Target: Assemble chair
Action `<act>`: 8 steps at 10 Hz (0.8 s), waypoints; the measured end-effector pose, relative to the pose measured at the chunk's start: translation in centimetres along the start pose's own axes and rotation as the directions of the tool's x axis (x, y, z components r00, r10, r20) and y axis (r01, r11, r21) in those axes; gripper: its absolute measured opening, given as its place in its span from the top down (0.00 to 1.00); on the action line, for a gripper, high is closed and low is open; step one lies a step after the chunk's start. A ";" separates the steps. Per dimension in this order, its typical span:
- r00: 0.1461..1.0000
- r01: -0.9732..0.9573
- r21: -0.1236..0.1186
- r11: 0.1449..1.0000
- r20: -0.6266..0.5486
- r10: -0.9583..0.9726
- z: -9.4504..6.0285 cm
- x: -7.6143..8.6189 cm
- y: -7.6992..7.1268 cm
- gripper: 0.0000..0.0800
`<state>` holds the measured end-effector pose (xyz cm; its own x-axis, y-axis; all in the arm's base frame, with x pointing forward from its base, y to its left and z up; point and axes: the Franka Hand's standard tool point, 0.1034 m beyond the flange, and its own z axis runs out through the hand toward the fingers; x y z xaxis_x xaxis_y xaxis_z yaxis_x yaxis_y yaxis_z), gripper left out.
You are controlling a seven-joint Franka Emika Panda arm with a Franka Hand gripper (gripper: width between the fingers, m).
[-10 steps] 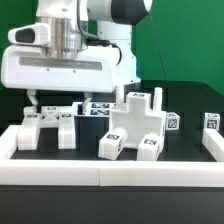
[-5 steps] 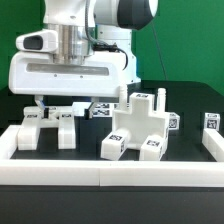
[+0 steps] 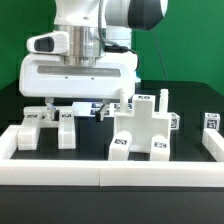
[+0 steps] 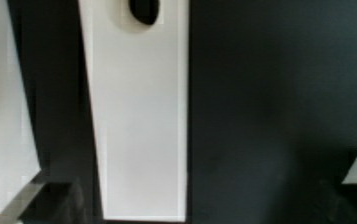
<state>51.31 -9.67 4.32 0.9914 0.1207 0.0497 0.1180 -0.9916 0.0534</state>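
Exterior view: we see a white robot arm whose wide gripper [image 3: 84,106] hangs low over the black table [image 3: 190,100], its two fingers spread wide apart and holding nothing. The chair is in pieces. A blocky white chair sub-assembly [image 3: 140,125], with upright prongs and small black-and-white tags on its near feet, stands at the middle, just to the right of the gripper. Two white blocks [image 3: 48,127] joined by a crossbar sit side by side at the left, below and slightly nearer than the gripper's left finger. A small tagged block [image 3: 212,122] rests alone at the far right. A long white border rail [image 3: 110,172] runs across the near edge. Wrist view: a long white slab [image 4: 136,120] with a dark oval slot at one end fills the middle of the picture against the black table. We cannot tell which chair part it is. We judge that the arm is lining up over a part in order to pick it up. To do this well, we would centre the open fingers across the slab's narrow width, descend straight, keep clear of the sub-assembly beside it, and close only once both fingers flank the part.
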 end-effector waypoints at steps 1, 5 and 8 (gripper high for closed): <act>1.000 0.000 0.000 1.000 0.000 0.000 0.0 0.0 0.0 0.19; 0.994 0.063 0.081 0.995 0.079 -0.070 -0.1 -1.1 1.1 0.19; 0.994 0.059 0.089 0.994 0.091 -0.067 0.0 -1.5 1.1 0.19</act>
<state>49.97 -10.96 4.29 0.9823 0.1818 -0.0445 0.1805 -0.9830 -0.0328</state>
